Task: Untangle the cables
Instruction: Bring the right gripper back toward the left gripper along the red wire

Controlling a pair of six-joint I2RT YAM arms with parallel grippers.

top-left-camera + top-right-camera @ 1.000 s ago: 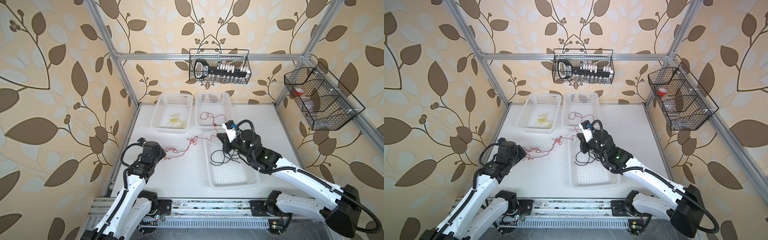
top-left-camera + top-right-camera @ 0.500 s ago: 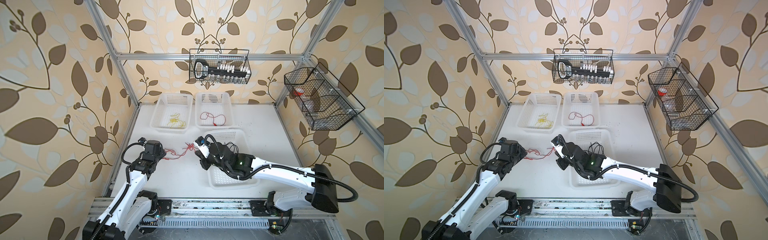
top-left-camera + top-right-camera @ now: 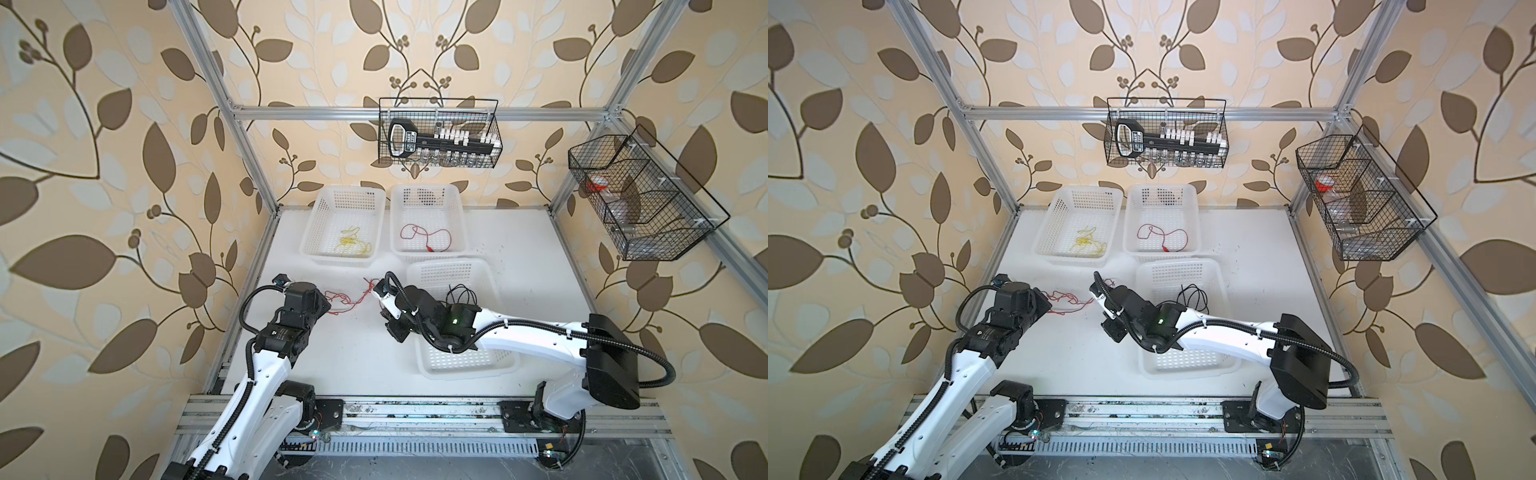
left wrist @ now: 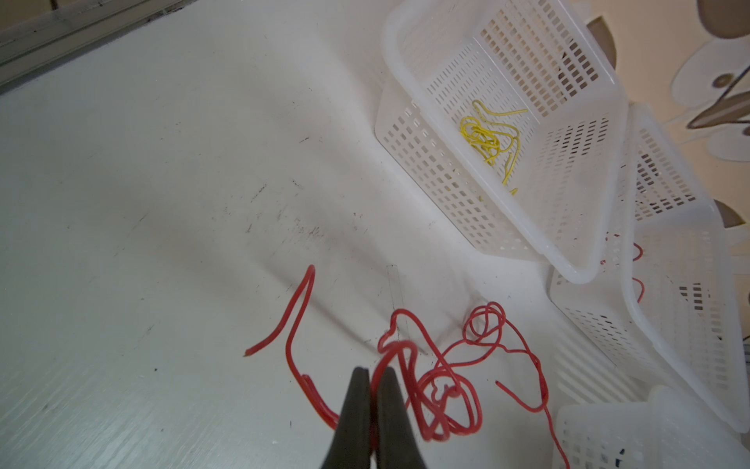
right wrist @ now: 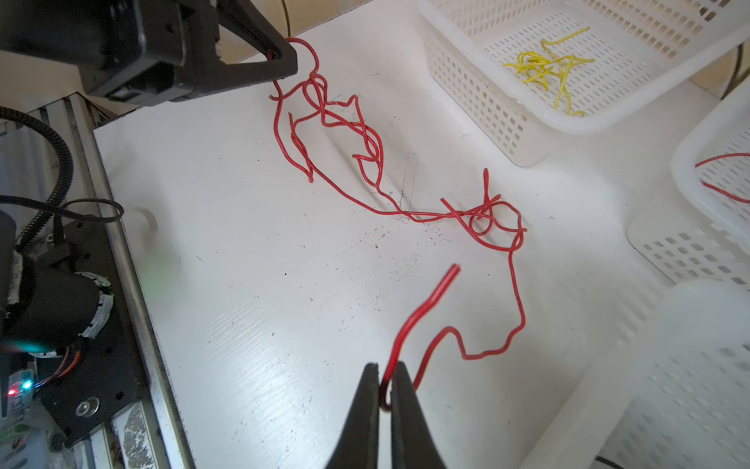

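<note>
The baskets (image 4: 430, 170) are moulded in perforated white plastic. The tabletop (image 4: 162, 203) is finished matt — scuffed and speckled; the red cable (image 5: 438, 289) is glossily sheathed.

No legible text; label on black tool (image 3: 405, 143) too small.

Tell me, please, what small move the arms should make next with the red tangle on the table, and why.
Probably draw the right gripper slowly away from the left gripper: each pinches a strand of the red tangle, and a knot lies slack on the table between them.
</note>
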